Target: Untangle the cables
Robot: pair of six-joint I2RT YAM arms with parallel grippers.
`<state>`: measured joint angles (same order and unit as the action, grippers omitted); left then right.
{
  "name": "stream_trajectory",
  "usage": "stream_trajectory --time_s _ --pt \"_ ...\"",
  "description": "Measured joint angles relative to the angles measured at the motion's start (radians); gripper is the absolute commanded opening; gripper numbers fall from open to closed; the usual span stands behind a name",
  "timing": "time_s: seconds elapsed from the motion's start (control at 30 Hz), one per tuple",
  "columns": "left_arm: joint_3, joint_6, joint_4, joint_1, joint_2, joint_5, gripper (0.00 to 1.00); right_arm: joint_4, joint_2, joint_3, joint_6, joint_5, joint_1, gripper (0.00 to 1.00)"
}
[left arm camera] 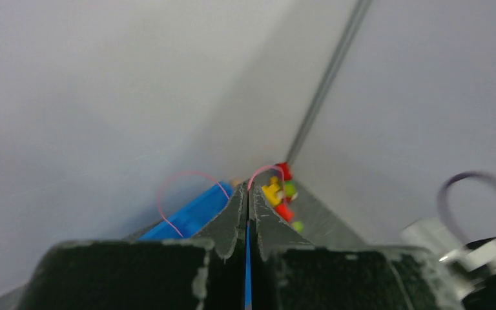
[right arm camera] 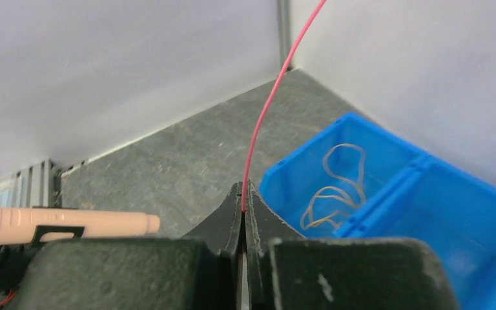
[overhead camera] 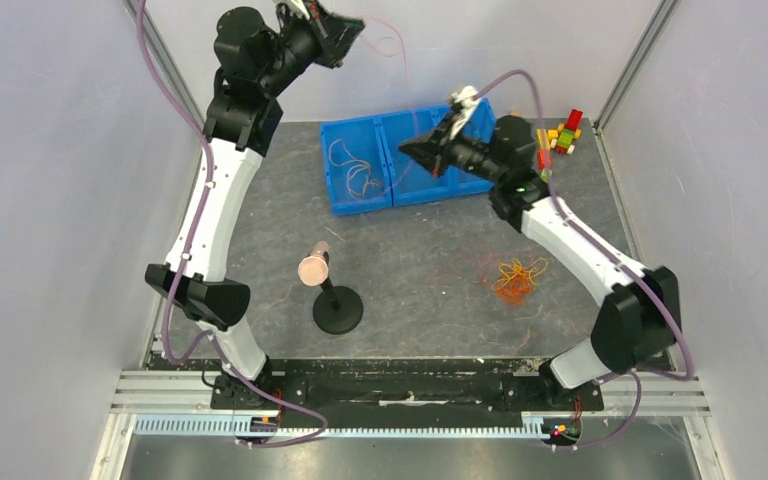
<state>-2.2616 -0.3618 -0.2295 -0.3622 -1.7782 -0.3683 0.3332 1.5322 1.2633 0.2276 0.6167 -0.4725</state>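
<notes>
Left pincer (left arm camera: 248,191): clenched on the red-pink cable (right arm camera: 268,110), raised high near the back, about midway across. In its wrist view a pink loop springs out on either side of the tips.
Right pincer (right arm camera: 243,194): also clamped on that strand, above the blue bin (right arm camera: 439,219). The wire rises from the tips, up and out of its wrist view.
Red-pink cable: in the air between the two arms, clear of the other wires as far as I can see.
Other cables: an orange tangle (overhead camera: 515,281) with some yellow in it lies on the table (overhead camera: 410,260) at the near right. A pale orange strand (right arm camera: 336,187) sits looped in the bin's left compartment.
Handling: I judge these wires very light, thin and springy — they hold their curls, can slip through smooth pads, and snag on each other rather than break.
Where to grip: on the tangle I'd take an outer loop that stands proud of the heap — not the dense middle — and draw it out slowly.
Watch: the stand (overhead camera: 338,310) with the peach cylinder (overhead camera: 314,268) is near the centre, and a swinging strand could catch on it.
</notes>
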Motion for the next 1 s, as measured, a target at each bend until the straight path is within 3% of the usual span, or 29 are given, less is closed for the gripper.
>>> stream_trajectory --time_s 0.1,0.23,0.4,0.57,0.6,0.7,0.73,0.83,0.87,0.9,0.93,1.0 --pt "0.102 0.135 -0.098 0.036 0.047 0.06 0.02 0.0 -0.083 -0.002 0.046 0.015 0.093 0.0" --pt "0.235 0.288 -0.253 0.064 0.063 0.035 0.02 0.04 -0.205 0.015 0.113 0.026 0.199 0.0" --pt "0.385 0.429 -0.423 0.027 0.053 -0.183 0.02 0.092 -0.259 0.069 0.174 0.054 0.227 0.0" --pt "0.488 0.507 -0.464 -0.02 0.082 -0.322 0.02 0.108 -0.234 0.088 0.227 0.057 0.25 0.0" --pt "0.503 0.514 -0.471 -0.027 0.09 -0.338 0.04 0.118 -0.226 0.09 0.243 0.057 0.252 0.0" --pt "0.525 0.517 -0.473 -0.039 0.104 -0.389 0.25 0.151 -0.217 0.09 0.291 0.061 0.257 0.0" --pt "0.528 0.515 -0.468 -0.039 0.107 -0.409 0.25 0.171 -0.217 0.09 0.308 0.063 0.258 0.0" --pt "0.56 0.497 -0.418 -0.036 0.13 -0.462 0.02 0.239 -0.231 0.072 0.344 0.07 0.261 0.0" --pt "0.584 0.479 -0.381 -0.036 0.145 -0.481 0.02 0.255 -0.24 0.06 0.355 0.075 0.261 0.0" --pt "0.614 0.456 -0.338 -0.036 0.165 -0.497 0.11 0.282 -0.252 0.04 0.374 0.084 0.261 0.0" --pt "0.628 0.439 -0.315 -0.037 0.177 -0.507 0.31 0.293 -0.257 0.031 0.384 0.089 0.261 0.0" --pt "0.634 0.423 -0.283 -0.042 0.19 -0.526 0.57 0.329 -0.266 0.012 0.413 0.103 0.261 0.0"
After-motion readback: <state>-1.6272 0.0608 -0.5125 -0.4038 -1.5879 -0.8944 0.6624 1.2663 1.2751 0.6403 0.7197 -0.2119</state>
